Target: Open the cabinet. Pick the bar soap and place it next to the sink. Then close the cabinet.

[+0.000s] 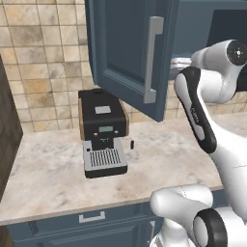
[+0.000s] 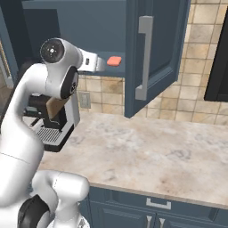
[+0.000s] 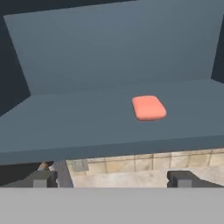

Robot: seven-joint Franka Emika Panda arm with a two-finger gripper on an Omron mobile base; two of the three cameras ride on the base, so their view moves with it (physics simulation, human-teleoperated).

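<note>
Bar soap (image 3: 148, 107) on cabinet (image 3: 109, 122) shelf, beyond the spread jaws.

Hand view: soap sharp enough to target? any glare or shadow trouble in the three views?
Hand view: bar soap crisp, evenly lit on the cabinet shelf, no glare; gripper tips dark and soft-edged. Right base view: soap small but clear, cabinet interior dim. Left base view: soap hidden behind arm and door.

Kitchen: a tiled wall (image 1: 43, 58), a cabinet (image 1: 128, 53) and a coffee machine (image 1: 102, 132) are surrounding a marble surface (image 2: 147, 156).
</note>
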